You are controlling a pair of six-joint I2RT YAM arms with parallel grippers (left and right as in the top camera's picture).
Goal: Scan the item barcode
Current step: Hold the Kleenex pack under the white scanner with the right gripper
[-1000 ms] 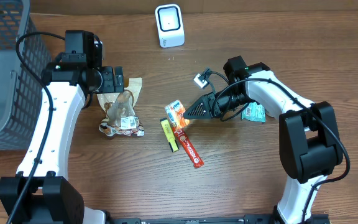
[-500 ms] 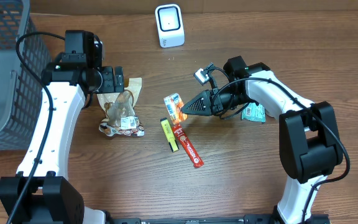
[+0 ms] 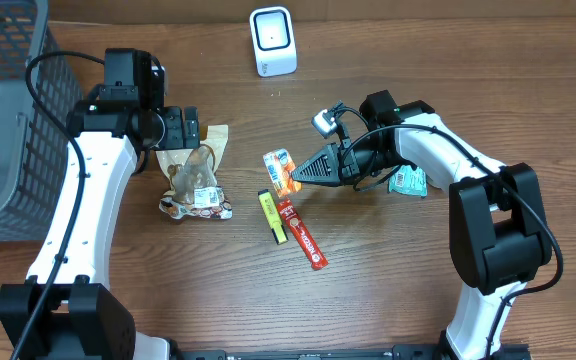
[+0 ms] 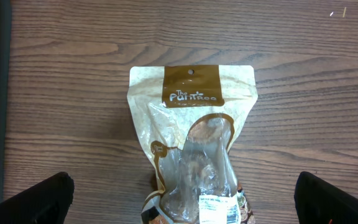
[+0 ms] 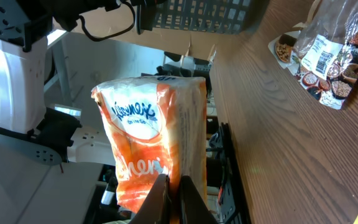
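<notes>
Overhead, right fingers [image 3: 310, 171] clamp the orange tissue pack [image 3: 280, 172]; only the right wrist view reads its Kleenex lettering; left fingers [image 4: 39, 198] gape over the snack bag [image 4: 194, 143].

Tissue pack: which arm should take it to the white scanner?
Right. The right fingers pinch the orange tissue pack; the left fingers hang open over the snack bag.

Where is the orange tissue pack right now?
In the overhead view, the orange tissue pack sits near the table's centre, pinched at its edge by the right gripper. It lies between the white scanner and the yellow packet.
</notes>
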